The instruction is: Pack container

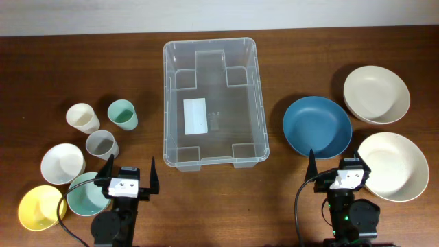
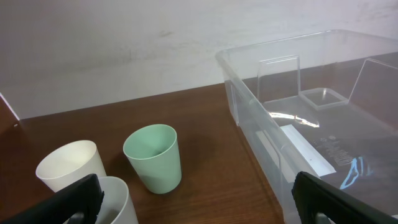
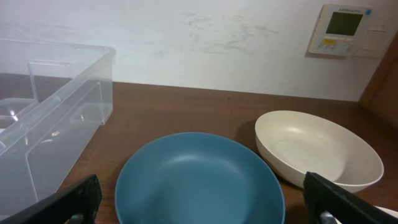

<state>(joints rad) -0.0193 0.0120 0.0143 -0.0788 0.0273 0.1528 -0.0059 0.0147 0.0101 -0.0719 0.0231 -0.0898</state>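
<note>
Revealing wall panel (image 3: 344, 30), right wrist only; overhead shows whole container (image 1: 236, 110).

The left gripper (image 1: 130, 171) and right gripper (image 1: 341, 168) have tapering black fingers (image 1: 107, 168) flanking a white block (image 1: 123, 184) with dark holes. Both arms (image 1: 113, 226) are black, with black cables (image 1: 299, 202) looping alongside; a small green light (image 1: 348, 218) shows on the right.

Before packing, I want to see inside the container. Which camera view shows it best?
Overhead: the whole container is seen from above, with only a white label on its floor. The left wrist view catches one long side and some floor; the right wrist view, just one corner.
</note>
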